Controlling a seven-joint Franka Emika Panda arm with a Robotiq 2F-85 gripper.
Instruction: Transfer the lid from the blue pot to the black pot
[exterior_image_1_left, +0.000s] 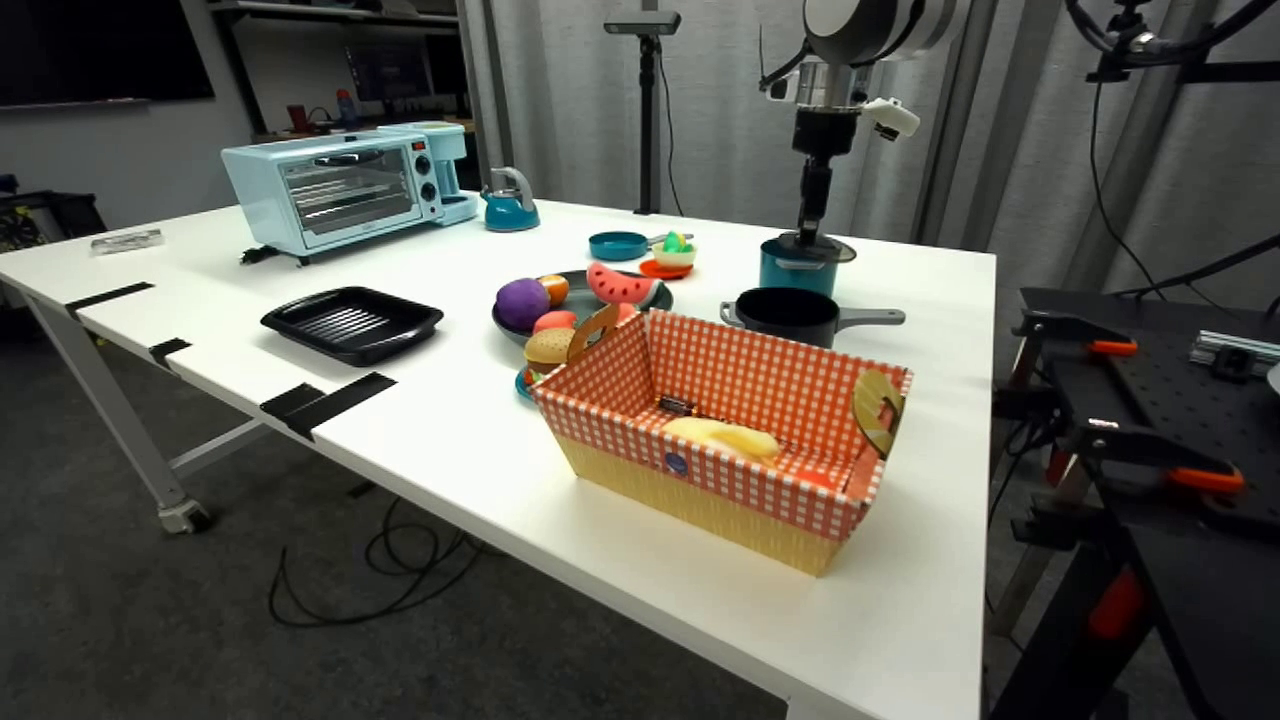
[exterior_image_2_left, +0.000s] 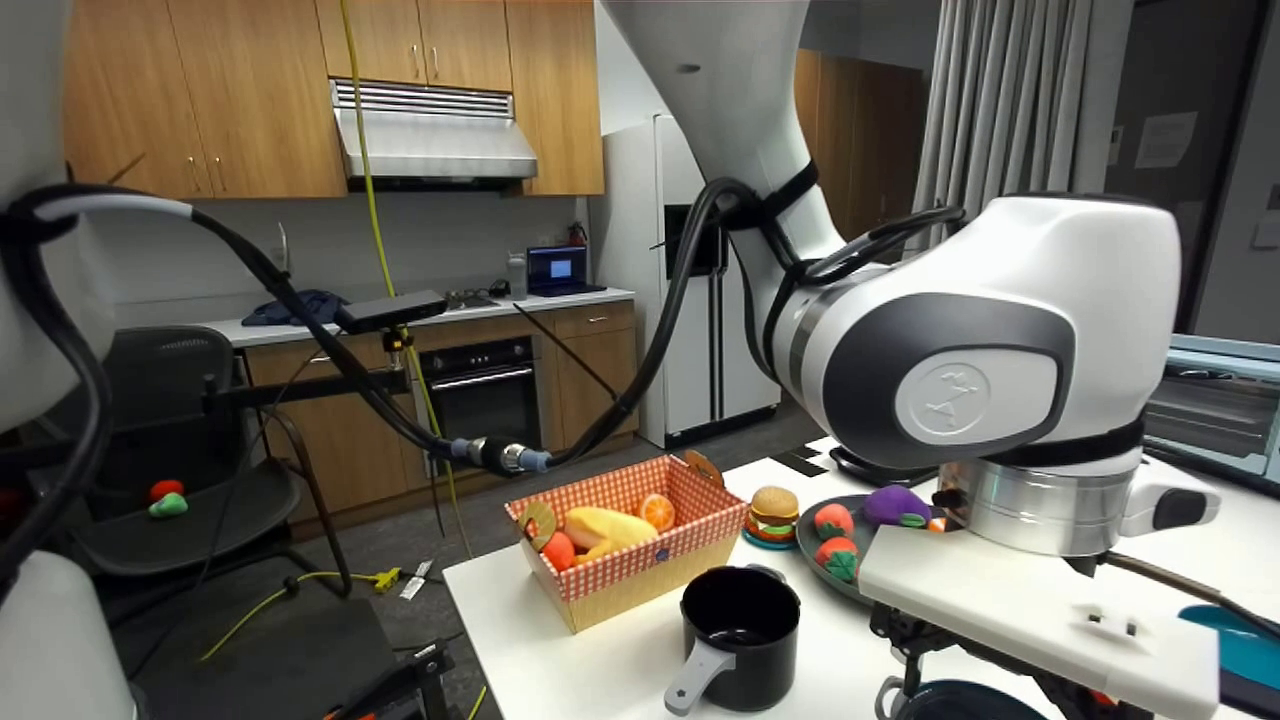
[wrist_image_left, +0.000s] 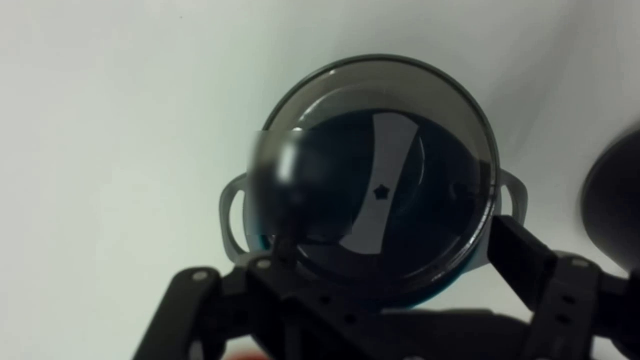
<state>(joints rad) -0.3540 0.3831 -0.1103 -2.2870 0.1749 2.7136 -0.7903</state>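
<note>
Wrist view, centre of the frame: a round, see-through smoky lid (wrist_image_left: 385, 87) with a dark rim and a grey strap-like handle (wrist_image_left: 390, 155) sits over the mouth of a small, round teal-blue pot (exterior_image_1_left: 797, 280) — off-centre, so that a sliver of teal wall shows below it. Grey loop handles (wrist_image_left: 520, 194) stick out from that pot on both sides. The lid's left part is blurred. The black two-fingered gripper (wrist_image_left: 395, 240) stands at the bottom of the frame, its fingers (wrist_image_left: 520, 255) wide apart; whether they touch the lid I cannot tell. At the upper right of an exterior view it points straight down with its tips at the lid, which juts past the pot's right edge.

Near the blue pot, and lower in that frame, stands a round black pot (exterior_image_1_left: 785, 312) with a straight grey handle pointing right. Below it, a red-and-white checkered basket (exterior_image_1_left: 700, 505) with straw-coloured sides holds a yellow toy (exterior_image_1_left: 725, 437). To the left, a wide dark-grey bowl (exterior_image_1_left: 582, 298) carries a purple toy (exterior_image_1_left: 522, 303) and a watermelon slice (exterior_image_1_left: 622, 288), with a ribbed black square tray (exterior_image_1_left: 350, 325) further left. Higher up, from centre to upper left, are a shallow teal pan (exterior_image_1_left: 617, 247), a teal kettle (exterior_image_1_left: 511, 213) and a light-blue toaster oven (exterior_image_1_left: 345, 190), all on the white table (exterior_image_1_left: 480, 430).
</note>
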